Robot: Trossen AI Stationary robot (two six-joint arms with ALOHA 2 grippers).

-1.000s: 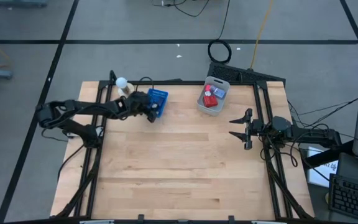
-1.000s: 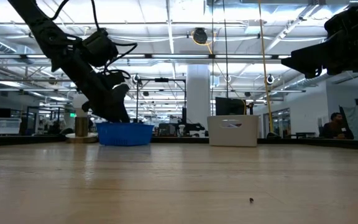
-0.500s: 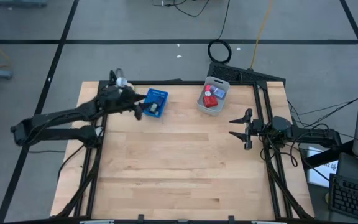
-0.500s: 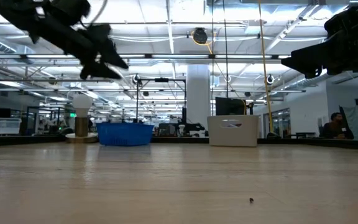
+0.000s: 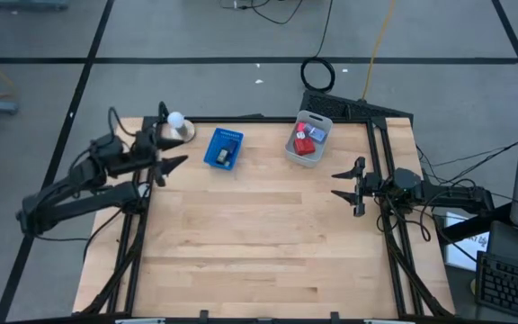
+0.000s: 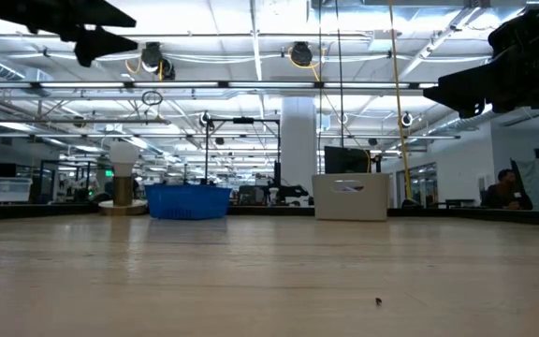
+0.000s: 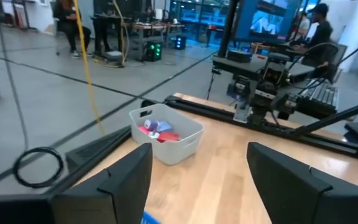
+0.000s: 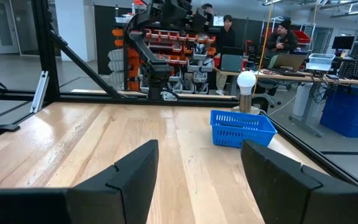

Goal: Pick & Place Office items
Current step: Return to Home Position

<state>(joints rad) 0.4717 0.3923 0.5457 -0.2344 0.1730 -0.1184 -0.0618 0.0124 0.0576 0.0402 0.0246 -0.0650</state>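
Blue mesh bin (image 5: 230,136), rectangular; office items (image 5: 226,158) inside.

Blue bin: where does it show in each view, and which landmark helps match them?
High view: blue bin at the table's far edge, left of centre.
Low view: bin far off, left of centre.
Left wrist view: only a blue sliver, perhaps its rim.
Right wrist view: bin across the table.
Landmark: white ball beside it, missing from left wrist view.

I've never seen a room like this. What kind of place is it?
Probably a robotics lab in a big hall: a left arm and right arm at a wooden table, people at desks behind, long rows of ceiling lights.
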